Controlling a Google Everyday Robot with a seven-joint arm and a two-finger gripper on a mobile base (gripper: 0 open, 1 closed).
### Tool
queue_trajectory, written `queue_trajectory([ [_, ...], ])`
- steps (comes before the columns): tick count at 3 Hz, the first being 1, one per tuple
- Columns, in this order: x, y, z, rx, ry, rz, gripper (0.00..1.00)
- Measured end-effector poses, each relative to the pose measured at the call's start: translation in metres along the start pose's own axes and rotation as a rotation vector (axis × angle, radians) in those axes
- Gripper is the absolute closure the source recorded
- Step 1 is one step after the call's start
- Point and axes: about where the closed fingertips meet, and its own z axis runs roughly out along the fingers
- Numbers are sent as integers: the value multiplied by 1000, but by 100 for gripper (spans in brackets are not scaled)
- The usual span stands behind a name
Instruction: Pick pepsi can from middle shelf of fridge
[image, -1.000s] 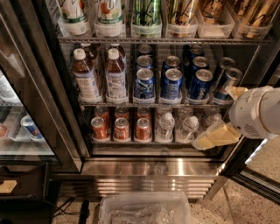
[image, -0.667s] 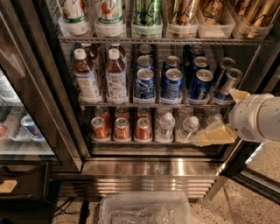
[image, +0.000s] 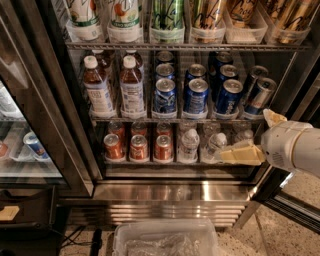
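The fridge (image: 60, 125) stands open in front of me. On its middle shelf (image: 175, 120) stand three rows of dark-blue pepsi cans; the front ones are at the left (image: 165, 95), the centre (image: 196, 95) and the right (image: 229, 96). Two slim silver-and-blue cans (image: 260, 94) stand to their right. My gripper (image: 245, 134) is at the right, in front of the lower shelf, below and right of the pepsi cans. Its cream fingers (image: 242, 152) are spread apart and hold nothing. It touches no can.
Two tea bottles (image: 97, 87) stand left on the middle shelf. Orange-red cans (image: 138, 146) and clear water bottles (image: 189, 145) fill the lower shelf. Tall cans in plastic trays (image: 167, 20) sit above. A clear bin (image: 165, 235) lies on the floor. A second cooler (image: 25, 145) stands at the left.
The white wrist has sunk a little and turned, so the upper finger now shows a bit larger. The lower finger stays in about the same place. The cans have not moved.
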Motion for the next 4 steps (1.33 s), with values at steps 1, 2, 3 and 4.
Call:
queue_trajectory([
  [1,-1,-1,5,49,-77,51,0],
  [2,-6,-4,11,114,-135,53,0],
  [3,-9,-22,21,181,-172,24,0],
  [4,-9,-22,21,181,-172,24,0],
])
